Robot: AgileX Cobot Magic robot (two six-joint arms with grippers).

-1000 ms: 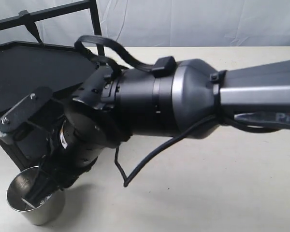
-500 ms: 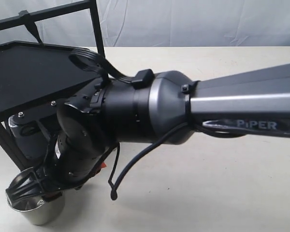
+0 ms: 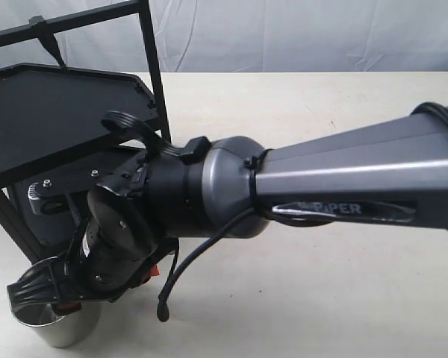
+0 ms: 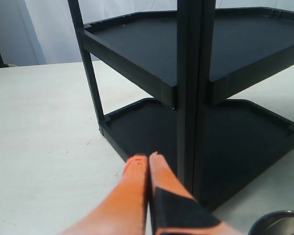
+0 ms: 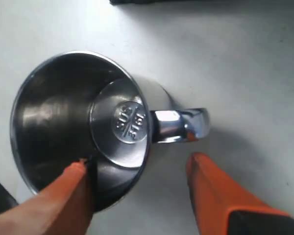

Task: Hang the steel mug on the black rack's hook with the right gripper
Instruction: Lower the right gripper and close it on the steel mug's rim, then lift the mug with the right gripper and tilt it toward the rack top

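The thick black and grey right gripper has been lowered further over the small shiny steel mug, standing upright on the table beside the large matte black rack. Its orange fingers are spread wide, one inside the rim, the other just beside the handle. The left gripper is pressed closed.

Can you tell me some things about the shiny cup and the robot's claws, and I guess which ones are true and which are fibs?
1. The steel mug stands upright on the table, open end up. True.
2. The mug is already hanging on the hook. False: it sits on the table, and the hook up on the black rack crossbar is bare.
3. The right claw is open, one orange finger inside the mug and one outside by the handle. True.
4. The left claw is wide open. False: its orange fingers are pressed together.
5. The mug is full of water. False: its stamped bottom shows, dry.
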